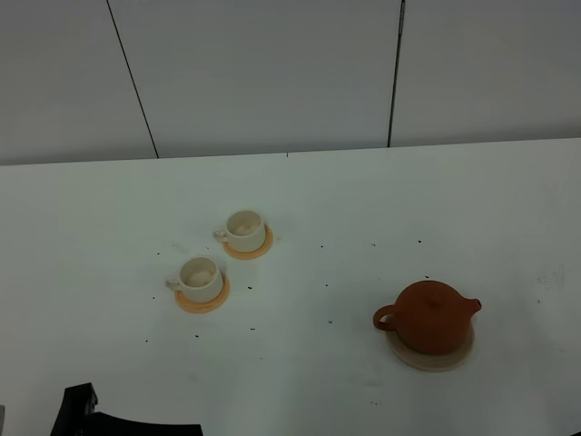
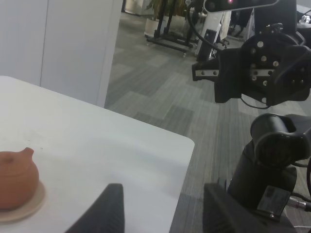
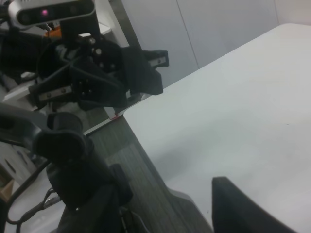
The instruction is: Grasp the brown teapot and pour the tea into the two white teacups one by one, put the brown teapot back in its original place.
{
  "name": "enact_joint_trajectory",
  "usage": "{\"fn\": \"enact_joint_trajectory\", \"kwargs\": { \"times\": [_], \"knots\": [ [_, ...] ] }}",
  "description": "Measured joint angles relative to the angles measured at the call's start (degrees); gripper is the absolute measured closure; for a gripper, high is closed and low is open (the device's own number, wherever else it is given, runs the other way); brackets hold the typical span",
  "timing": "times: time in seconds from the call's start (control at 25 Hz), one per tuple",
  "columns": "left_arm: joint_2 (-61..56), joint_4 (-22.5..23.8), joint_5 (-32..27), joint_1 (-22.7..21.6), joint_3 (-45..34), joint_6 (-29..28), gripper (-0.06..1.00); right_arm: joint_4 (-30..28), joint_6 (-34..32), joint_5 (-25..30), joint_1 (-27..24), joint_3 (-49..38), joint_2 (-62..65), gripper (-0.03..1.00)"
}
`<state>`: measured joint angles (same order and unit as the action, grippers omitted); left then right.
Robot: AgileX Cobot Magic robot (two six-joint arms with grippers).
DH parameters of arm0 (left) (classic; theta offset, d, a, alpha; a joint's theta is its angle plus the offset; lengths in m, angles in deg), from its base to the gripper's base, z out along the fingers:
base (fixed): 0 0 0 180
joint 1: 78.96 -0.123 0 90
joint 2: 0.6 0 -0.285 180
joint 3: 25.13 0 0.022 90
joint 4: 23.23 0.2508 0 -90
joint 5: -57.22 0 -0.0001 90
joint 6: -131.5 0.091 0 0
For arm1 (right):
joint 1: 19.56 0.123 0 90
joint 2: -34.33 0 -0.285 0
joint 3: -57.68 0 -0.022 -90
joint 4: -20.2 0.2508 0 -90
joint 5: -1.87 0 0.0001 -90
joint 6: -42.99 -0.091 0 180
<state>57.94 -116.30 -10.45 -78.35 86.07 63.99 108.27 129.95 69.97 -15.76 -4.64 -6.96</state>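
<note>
So, teapot (image 1: 428, 316): seated on tan coaster (image 1: 432, 361), right side of table (image 1: 300, 381), handle turned toward cups
Far cup (image 1: 245, 231), near cup (image 1: 200, 274): kept on orange coasters (image 1: 204, 305), no tea seen
Left gripper (image 2: 165, 216): spread open, nothing held
Right gripper (image 3: 165, 213): spread open, nothing held

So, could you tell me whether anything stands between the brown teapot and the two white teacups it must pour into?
Nothing visible does. Between the brown teapot and the two white teacups lies only white table with a few tiny dark specks.
</note>
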Motion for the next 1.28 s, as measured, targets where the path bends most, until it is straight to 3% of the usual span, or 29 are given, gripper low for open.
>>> {"fn": "enact_joint_trajectory", "kwargs": {
  "times": [0.68,0.84,1.08,1.28],
  "knots": [
    [0.0,0.0,0.0,0.0,0.0,-0.3,0.5,0.0,0.0,-0.8,0.0,0.0,0.0,0.55],
    [0.0,-4.3,0.0,0.0,0.1,-3.6,0.5,3.3,0.0,-4.8,0.0,0.0,0.0,0.55],
    [0.0,-5.4,1.6,0.0,9.7,-11.9,0.56,14.6,3.7,-15.6,0.0,0.0,0.0,0.55],
    [0.0,-5.1,3.3,0.0,21.7,-18.5,0.65,15.8,4.7,-18.4,0.0,0.1,0.0,0.55]
  ]
}}
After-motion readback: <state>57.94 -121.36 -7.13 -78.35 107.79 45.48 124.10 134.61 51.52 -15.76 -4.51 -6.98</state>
